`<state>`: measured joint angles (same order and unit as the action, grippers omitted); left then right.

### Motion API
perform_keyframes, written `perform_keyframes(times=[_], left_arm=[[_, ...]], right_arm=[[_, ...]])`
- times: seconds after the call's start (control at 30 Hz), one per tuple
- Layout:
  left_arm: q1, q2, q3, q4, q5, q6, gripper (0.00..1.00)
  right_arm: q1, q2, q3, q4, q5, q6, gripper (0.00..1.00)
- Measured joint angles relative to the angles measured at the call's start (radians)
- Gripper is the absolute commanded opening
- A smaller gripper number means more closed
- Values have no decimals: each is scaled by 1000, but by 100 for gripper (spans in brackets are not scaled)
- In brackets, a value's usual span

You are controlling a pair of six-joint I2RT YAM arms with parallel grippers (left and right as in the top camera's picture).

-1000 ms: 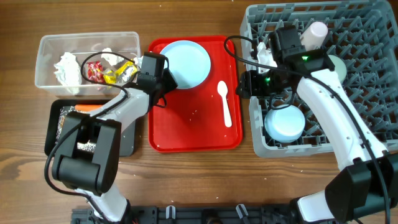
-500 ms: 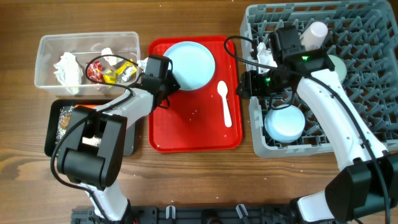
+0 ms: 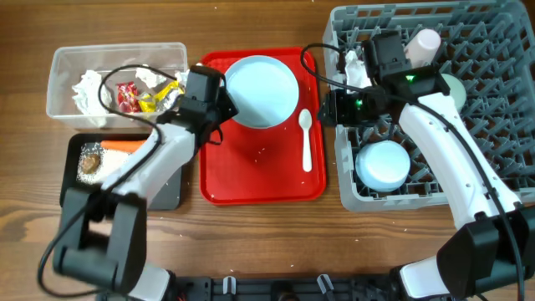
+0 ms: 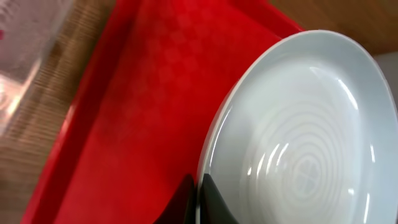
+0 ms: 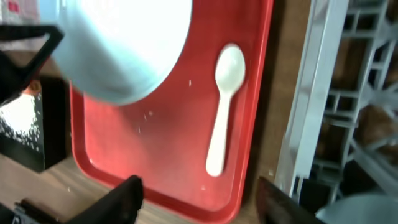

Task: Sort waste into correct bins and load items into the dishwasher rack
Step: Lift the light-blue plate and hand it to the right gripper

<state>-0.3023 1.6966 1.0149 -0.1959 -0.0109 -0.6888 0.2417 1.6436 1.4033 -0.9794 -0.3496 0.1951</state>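
Overhead: left claw (image 3: 226, 106) is clamped on the left rim of the plate (image 3: 263, 79), over the red tray (image 3: 251, 180). Right claw (image 3: 329, 109) hangs open beside the rack (image 3: 501, 171), near the spoon (image 3: 306, 140) on that tray.

Brightly and evenly lit from above, with only soft, faint shadows around the red tray (image 3: 261, 171). Crisp overhead. Streaky white glare on the plate (image 4: 298, 143) over that tray; blown out and smeared above the tray in the right wrist view.
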Motion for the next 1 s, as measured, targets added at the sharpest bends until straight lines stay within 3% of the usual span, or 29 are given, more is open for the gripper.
perform_keyframes(times=[0.37,0.7,0.8,0.83,0.9,1.0], left_arm=[[-39,-203,0,-167,-4,18,4],[-53,-246,0,-247,-3,23,4],[-53,-259,0,-250,-3,32,4],[-53,-265,0,-249,-3,33,4],[-53,-280,0,-250,-3,36,4],[-55,-283,0,-251,1,40,4]], right_arm=[[54,0,0,137,14,-3,50],[120,60,0,243,116,3,49],[120,121,0,264,117,10,41],[120,139,0,271,113,13,34],[120,159,0,280,95,17,12],[121,161,0,284,73,19,4]])
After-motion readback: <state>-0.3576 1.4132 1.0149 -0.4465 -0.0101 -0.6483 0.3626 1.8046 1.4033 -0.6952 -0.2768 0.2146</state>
